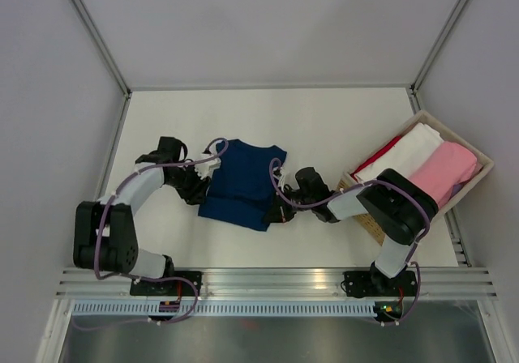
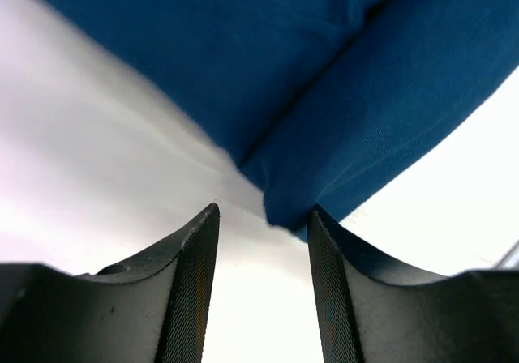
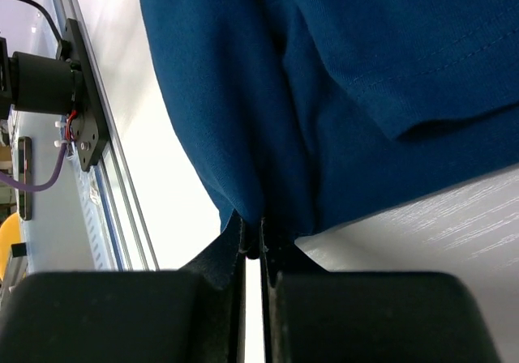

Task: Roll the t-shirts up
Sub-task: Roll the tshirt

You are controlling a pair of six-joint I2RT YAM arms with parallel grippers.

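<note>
A navy blue t-shirt (image 1: 243,183) lies folded on the white table between the two arms. My left gripper (image 1: 199,193) is at the shirt's left edge. In the left wrist view the left gripper (image 2: 263,211) stands open, and a folded corner of the navy t-shirt (image 2: 324,112) hangs just past its right fingertip (image 2: 324,233), with nothing between the pads. My right gripper (image 1: 276,211) is at the shirt's near right corner. In the right wrist view the right gripper (image 3: 253,235) is shut on the edge of the navy t-shirt (image 3: 349,79).
A wicker basket (image 1: 486,164) at the right holds folded t-shirts: a white one (image 1: 405,152), a pink one (image 1: 444,171) and a red one (image 1: 377,156). The table's metal rail (image 1: 276,280) runs along the near edge. White walls close in the sides.
</note>
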